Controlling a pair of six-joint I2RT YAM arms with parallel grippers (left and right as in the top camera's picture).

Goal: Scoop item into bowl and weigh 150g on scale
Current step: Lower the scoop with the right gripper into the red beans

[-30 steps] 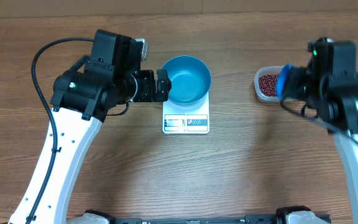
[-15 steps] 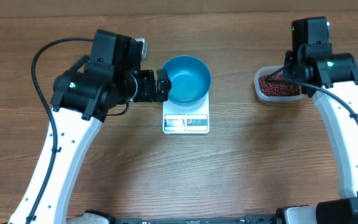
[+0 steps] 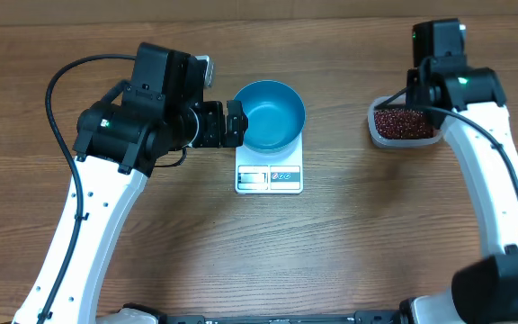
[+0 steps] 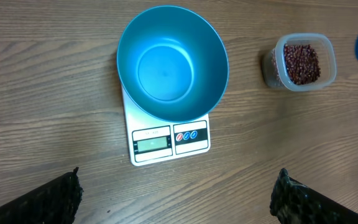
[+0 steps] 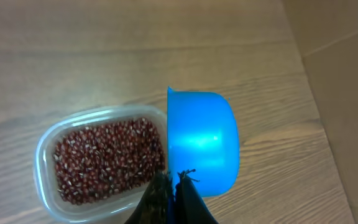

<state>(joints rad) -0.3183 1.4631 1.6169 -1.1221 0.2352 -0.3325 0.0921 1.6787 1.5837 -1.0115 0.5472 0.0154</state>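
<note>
The blue bowl (image 3: pixel 272 115) (image 4: pixel 171 62) stands empty on the white scale (image 3: pixel 270 178) (image 4: pixel 170 138). My left gripper (image 3: pixel 235 123) (image 4: pixel 179 200) hangs open just left of the bowl, nothing between its fingers. The item, dark red-brown beans (image 3: pixel 401 121) (image 5: pixel 107 158) (image 4: pixel 301 62), fills a clear tub at the right. My right gripper (image 5: pixel 171 182) is shut on the handle of a small blue scoop (image 5: pixel 202 140), whose cup hangs next to the tub's right rim. In the overhead view the right arm (image 3: pixel 443 67) hides the scoop.
The clear tub (image 3: pixel 378 135) (image 5: pixel 45 155) sits near the table's back right. A brown cardboard wall (image 5: pixel 347 74) runs along the far edge of the table. Bare wood lies between the scale and the tub.
The right arm has swung from beside the tub to behind it, carrying the scoop along. The left arm, bowl and scale have not moved.
</note>
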